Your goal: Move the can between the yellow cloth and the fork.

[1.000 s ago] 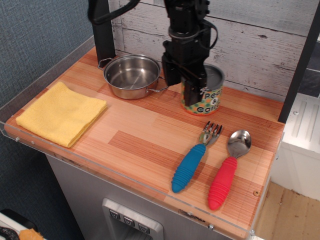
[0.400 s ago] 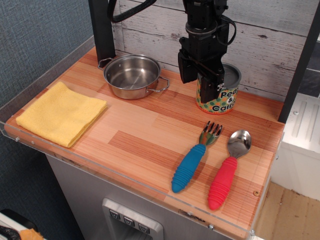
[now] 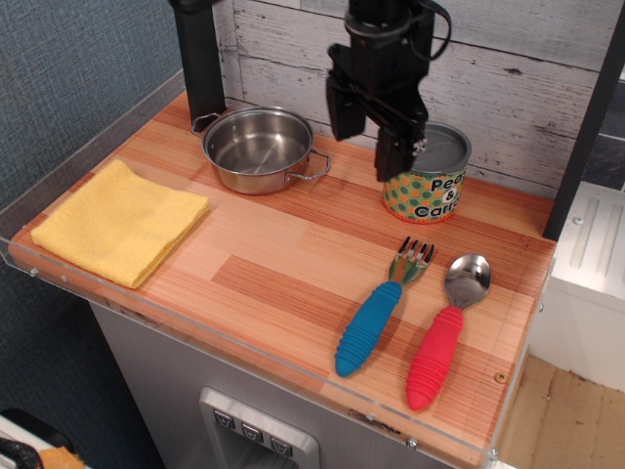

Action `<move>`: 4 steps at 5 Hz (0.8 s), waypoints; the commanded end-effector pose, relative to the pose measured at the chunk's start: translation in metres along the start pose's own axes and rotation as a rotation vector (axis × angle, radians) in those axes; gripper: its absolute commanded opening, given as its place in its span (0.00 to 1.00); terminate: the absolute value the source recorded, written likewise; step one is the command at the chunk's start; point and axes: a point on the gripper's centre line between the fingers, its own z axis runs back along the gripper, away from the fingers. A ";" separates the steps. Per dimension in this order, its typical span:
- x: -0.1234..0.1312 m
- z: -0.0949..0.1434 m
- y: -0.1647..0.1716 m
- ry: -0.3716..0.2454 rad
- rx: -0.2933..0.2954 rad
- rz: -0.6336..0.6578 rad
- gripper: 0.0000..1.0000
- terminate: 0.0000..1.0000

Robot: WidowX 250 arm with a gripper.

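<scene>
The can (image 3: 428, 186), a short tin with a grey lid and an orange label with green dots, stands upright at the back right of the wooden table, behind the fork. The yellow cloth (image 3: 119, 222) lies folded at the left front. The fork (image 3: 379, 311) with a blue ribbed handle lies at the right front, tines pointing back. My gripper (image 3: 363, 149) hangs above the table just left of the can, lifted off it. Its jaws are apart with nothing between them.
A steel pot with two handles (image 3: 258, 149) stands at the back, left of the gripper. A red-handled spoon (image 3: 442, 337) lies right of the fork. A black post (image 3: 200, 59) stands behind the pot. The wooden table (image 3: 264, 264) has a clear raised rim.
The gripper pushed the can to the right along the back of the table, then left it and rose up and to the left. The can stays where it was left.
</scene>
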 end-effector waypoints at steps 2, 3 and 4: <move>-0.063 0.054 0.039 -0.017 0.044 0.341 1.00 0.00; -0.087 0.054 0.060 -0.054 0.057 0.486 1.00 0.00; -0.103 0.051 0.080 -0.044 0.073 0.562 1.00 0.00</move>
